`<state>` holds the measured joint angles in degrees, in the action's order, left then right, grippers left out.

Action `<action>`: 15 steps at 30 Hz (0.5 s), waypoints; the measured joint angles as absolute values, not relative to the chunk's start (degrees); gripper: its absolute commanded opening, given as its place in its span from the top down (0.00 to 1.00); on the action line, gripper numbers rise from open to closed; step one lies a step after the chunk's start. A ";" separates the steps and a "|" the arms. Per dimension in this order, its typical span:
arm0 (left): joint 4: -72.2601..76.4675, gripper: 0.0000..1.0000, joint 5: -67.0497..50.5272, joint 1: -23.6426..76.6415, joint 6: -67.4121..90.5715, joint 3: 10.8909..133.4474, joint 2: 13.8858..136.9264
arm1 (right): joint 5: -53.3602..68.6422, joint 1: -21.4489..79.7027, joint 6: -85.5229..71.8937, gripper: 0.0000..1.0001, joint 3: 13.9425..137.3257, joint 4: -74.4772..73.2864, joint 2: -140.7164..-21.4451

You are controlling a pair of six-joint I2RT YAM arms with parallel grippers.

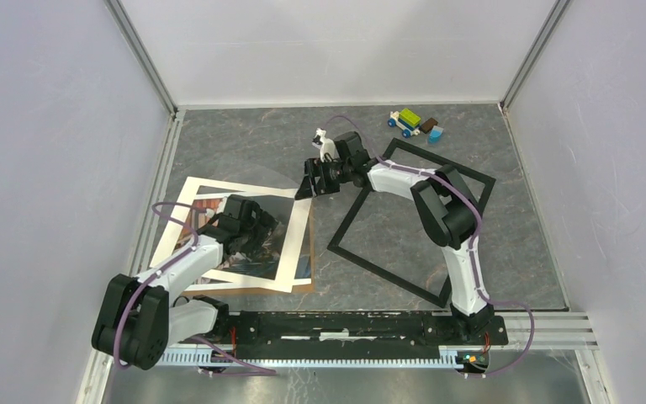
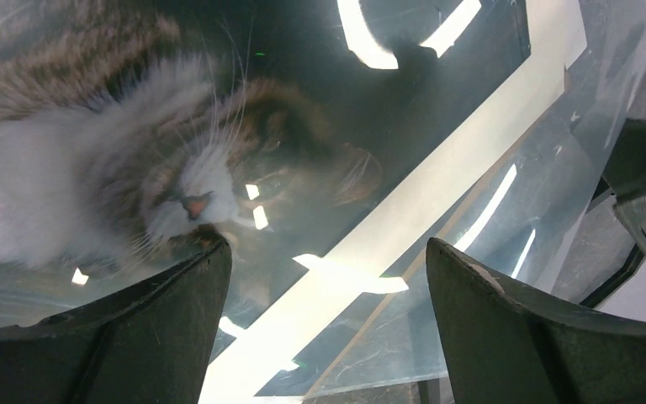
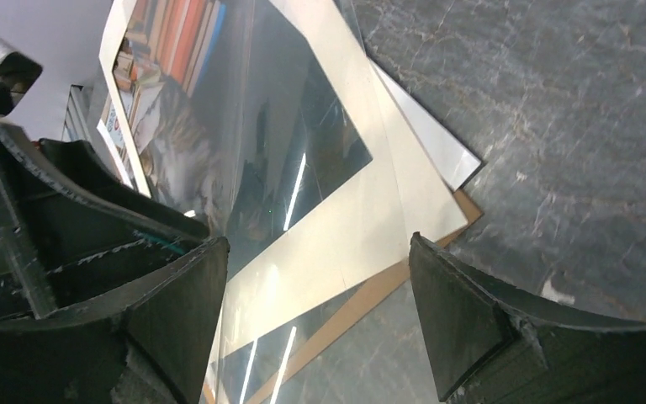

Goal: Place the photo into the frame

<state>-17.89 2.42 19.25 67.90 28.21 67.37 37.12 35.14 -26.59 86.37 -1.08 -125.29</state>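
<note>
Photo (image 1: 290, 244) beneath left tool (image 1: 252, 227), frame (image 1: 387, 275) corner near its edge, apart

Grey tabby photo (image 1: 294, 244) with white border, thin black frame (image 1: 378, 271), grey marbled table (image 1: 244, 143)

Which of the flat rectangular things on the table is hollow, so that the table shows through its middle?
The black frame, right of the photo. The photo and the brown board under it are solid sheets.
</note>
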 measured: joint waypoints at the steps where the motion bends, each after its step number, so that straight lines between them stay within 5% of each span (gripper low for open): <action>1: -17.56 0.05 2.31 19.25 67.88 28.21 67.51 | 37.17 35.11 -27.09 0.16 85.32 -0.60 -124.38; 15: -14.11 0.00 -2.50 19.31 63.18 31.68 73.54 | 35.97 32.40 -33.45 0.13 67.31 6.63 -111.53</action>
